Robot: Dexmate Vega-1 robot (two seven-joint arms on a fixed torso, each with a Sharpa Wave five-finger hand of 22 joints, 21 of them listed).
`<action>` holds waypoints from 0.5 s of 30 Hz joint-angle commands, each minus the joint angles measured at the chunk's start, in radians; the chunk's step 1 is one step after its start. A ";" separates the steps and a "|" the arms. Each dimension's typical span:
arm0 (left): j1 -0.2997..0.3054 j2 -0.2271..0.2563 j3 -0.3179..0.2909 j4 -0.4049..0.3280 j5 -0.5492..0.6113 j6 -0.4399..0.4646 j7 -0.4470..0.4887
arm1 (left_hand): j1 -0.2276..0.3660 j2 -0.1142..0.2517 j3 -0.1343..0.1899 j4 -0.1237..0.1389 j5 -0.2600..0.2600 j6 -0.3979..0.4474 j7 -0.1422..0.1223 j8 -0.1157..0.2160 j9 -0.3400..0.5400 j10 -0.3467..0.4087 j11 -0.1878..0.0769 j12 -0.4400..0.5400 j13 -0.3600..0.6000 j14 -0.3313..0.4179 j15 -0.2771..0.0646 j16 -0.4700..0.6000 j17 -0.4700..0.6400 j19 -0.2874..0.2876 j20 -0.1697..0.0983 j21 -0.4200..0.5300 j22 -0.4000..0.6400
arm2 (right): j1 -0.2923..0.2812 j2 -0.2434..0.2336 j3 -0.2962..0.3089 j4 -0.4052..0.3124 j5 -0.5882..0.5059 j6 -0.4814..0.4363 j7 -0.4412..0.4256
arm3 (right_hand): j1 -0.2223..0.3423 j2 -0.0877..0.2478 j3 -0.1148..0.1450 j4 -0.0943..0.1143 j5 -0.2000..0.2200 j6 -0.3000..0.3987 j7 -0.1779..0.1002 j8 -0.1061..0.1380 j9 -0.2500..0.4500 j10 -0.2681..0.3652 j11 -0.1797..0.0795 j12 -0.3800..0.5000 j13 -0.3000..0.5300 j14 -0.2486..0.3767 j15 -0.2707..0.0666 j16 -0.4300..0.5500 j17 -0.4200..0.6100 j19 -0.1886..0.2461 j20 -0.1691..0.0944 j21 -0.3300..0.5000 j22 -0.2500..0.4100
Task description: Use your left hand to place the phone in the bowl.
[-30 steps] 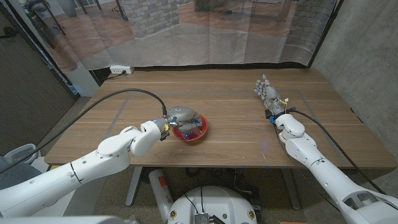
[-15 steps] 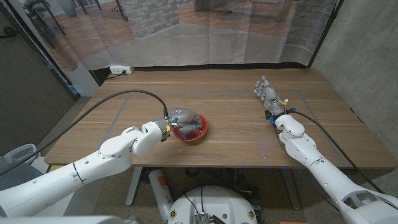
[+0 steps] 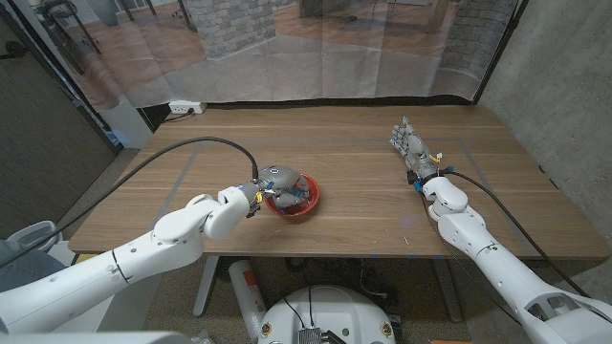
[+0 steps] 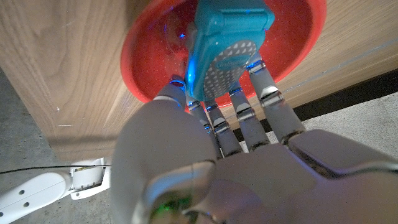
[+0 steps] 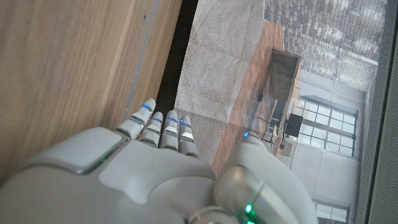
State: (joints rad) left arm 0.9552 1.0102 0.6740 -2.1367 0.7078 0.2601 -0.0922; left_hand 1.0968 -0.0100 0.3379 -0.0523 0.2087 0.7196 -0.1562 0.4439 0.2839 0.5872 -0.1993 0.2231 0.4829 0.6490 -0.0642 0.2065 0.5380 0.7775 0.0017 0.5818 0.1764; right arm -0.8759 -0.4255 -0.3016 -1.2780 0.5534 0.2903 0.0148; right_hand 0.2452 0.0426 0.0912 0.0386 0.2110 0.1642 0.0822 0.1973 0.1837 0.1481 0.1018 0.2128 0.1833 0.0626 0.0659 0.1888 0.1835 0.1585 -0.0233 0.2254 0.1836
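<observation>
— One step left? The left hand [image 4: 236, 155] holds the blue phone [image 4: 227, 46] over the red bowl [image 4: 155, 68], fingers around it.
— Yes. I think it only has to let go.
— Does the phone touch the bowl?
— Can't tell. The right hand [image 3: 413, 150] waits, holding nothing, fingers out.

A wooden table [image 3: 354, 191] spreads under both hands. A black cable [image 3: 158, 158] curves across it, running back from the left hand and then out over the left edge; by the far left corner a white power strip [image 3: 185, 107] lies.
</observation>
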 commanded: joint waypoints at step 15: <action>0.020 0.012 -0.004 -0.043 0.058 0.062 -0.025 | -0.104 -0.012 -0.019 0.035 -0.027 -0.095 -0.021 -0.065 -0.030 -0.142 0.043 -0.039 -0.032 -0.222 -0.021 -0.027 -0.032 -0.230 0.097 -0.109 0.010 | -0.005 -0.005 -0.004 -0.013 -0.002 -0.007 0.003 | 0.008 0.008 -0.006 -0.004 -0.003 0.010 -0.004 -0.001 0.005 0.014 -0.001 0.002 0.002 0.014 0.004 0.003 0.005 0.007 0.000 -0.002 0.002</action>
State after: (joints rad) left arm 0.9670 1.0193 0.6744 -2.1695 0.7509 0.3069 -0.1175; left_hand 1.0085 -0.0231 0.3194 -0.0256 0.1796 0.6390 -0.1786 0.3857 0.2552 0.4650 -0.1630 0.1885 0.4535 0.4595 -0.0468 0.1809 0.5109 0.5950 0.0776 0.4934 0.1804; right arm -0.8822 -0.4283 -0.3033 -1.2856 0.5509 0.2920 0.0153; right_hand 0.2452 0.0426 0.0869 0.0343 0.2110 0.1643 0.0822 0.1973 0.1837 0.1521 0.1057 0.2128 0.1834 0.0682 0.0714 0.1888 0.1835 0.1583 -0.0232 0.2256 0.1836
